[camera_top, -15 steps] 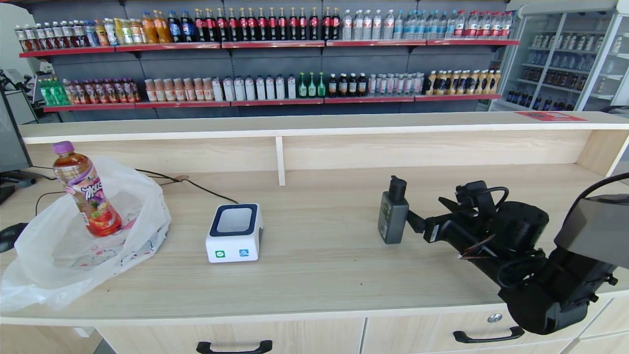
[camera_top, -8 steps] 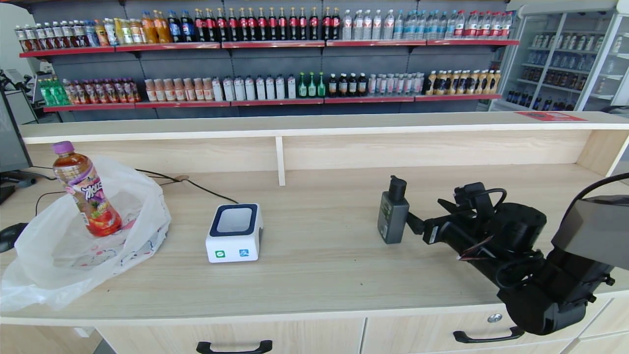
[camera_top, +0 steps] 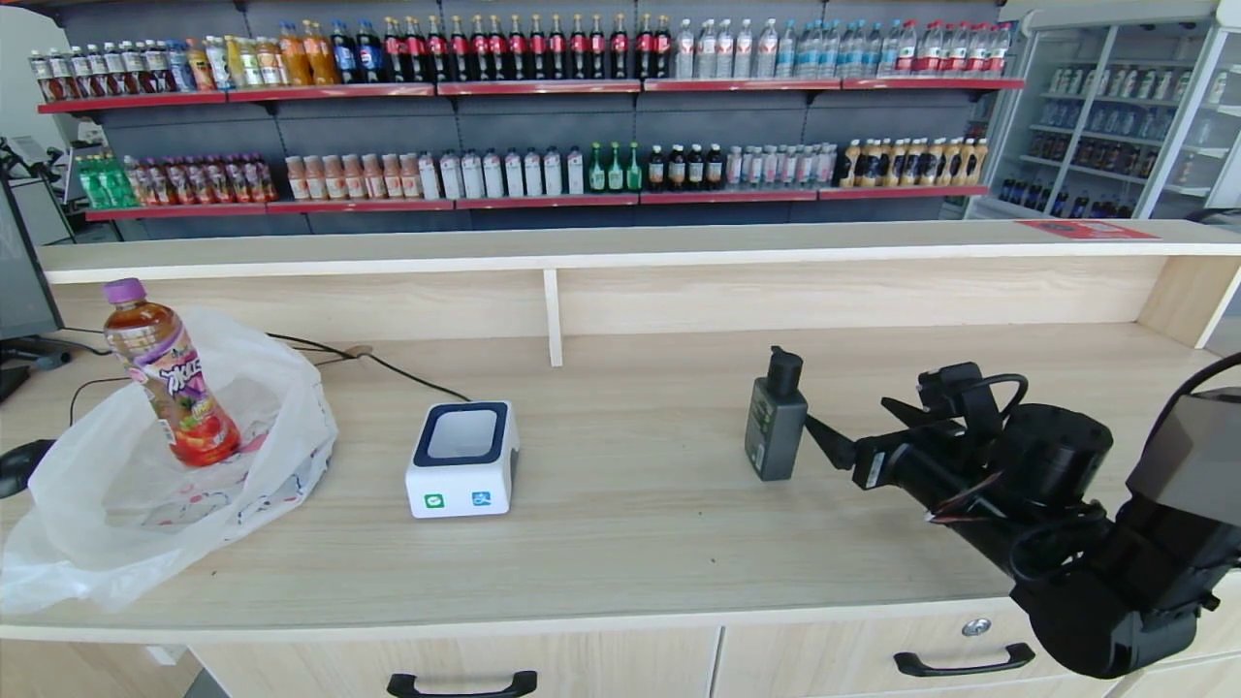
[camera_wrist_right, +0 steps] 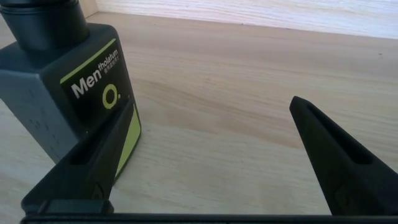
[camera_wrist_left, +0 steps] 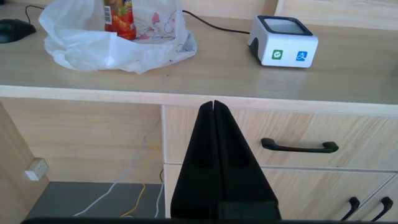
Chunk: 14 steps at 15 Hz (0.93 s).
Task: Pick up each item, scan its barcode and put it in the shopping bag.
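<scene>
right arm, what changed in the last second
The right gripper has drawn back slightly toward the robot's right, away from the grey bottle, open and holding nothing. That bottle, the scanner, the bag and the drink in it stayed put.

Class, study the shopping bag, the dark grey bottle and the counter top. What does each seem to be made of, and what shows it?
Shopping bag: thin plastic film, whitish and translucent; it crumples and lets shapes show through.
Dark grey bottle: probably hard plastic, matte and opaque, with squared moulded edges.
Counter top: pale wood grain, matte; solid wood or laminate cannot be told.
</scene>
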### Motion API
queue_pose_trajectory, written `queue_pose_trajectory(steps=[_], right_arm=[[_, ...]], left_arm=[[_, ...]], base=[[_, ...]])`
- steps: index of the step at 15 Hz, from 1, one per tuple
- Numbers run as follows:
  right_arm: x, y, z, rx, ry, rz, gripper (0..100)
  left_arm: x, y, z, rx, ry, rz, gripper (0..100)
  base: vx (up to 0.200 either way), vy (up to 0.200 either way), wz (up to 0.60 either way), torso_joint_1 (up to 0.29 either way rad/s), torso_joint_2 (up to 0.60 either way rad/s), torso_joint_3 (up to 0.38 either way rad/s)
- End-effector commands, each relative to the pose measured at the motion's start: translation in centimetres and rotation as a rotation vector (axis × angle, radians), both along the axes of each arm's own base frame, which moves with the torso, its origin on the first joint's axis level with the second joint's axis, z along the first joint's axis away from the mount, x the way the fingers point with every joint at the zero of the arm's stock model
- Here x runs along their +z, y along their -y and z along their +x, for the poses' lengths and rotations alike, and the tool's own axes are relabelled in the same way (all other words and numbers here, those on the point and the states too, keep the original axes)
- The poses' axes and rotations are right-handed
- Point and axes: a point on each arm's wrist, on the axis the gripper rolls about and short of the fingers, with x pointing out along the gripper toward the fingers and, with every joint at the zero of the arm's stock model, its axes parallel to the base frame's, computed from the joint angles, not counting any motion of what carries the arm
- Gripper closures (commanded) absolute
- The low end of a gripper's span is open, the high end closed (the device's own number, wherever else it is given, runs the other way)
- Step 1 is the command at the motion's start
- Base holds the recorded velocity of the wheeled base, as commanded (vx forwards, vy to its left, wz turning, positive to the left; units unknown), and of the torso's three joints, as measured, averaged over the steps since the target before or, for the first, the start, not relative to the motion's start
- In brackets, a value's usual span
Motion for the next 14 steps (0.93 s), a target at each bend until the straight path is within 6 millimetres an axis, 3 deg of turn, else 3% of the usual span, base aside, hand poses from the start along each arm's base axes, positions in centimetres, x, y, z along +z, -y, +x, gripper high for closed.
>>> queue_pose_trajectory(steps=[1,6,9,11,14], right_arm=[[1.3,0.1,-0.7,0.001,0.034,0.003,0],[3.1,0.5,-3.9,-0.034,0.073,-0.076,0],[5.0,-1.7,-4.9,-0.1,0.134,-0.047,0],[5.3,-5.0,-6.3,-0.072,0.134,0.0,0],[5.7,-7.5,-5.0,-0.224,0.145,0.142,0]], left_arm=[[0.0,0.0,0.0,0.0,-0.001,0.0,100],[0.0,0.0,0.0,0.0,0.001,0.0,100],[0.0,0.0,0.0,0.0,-0.001,0.0,100],[0.0,0.0,0.0,0.0,0.001,0.0,100],[0.0,0.0,0.0,0.0,0.001,0.0,100]], base=[[0.0,0.0,0.0,0.0,0.0,0.0],[0.0,0.0,0.0,0.0,0.0,0.0],[0.0,0.0,0.0,0.0,0.0,0.0],[0.0,0.0,0.0,0.0,0.0,0.0],[0.0,0.0,0.0,0.0,0.0,0.0]])
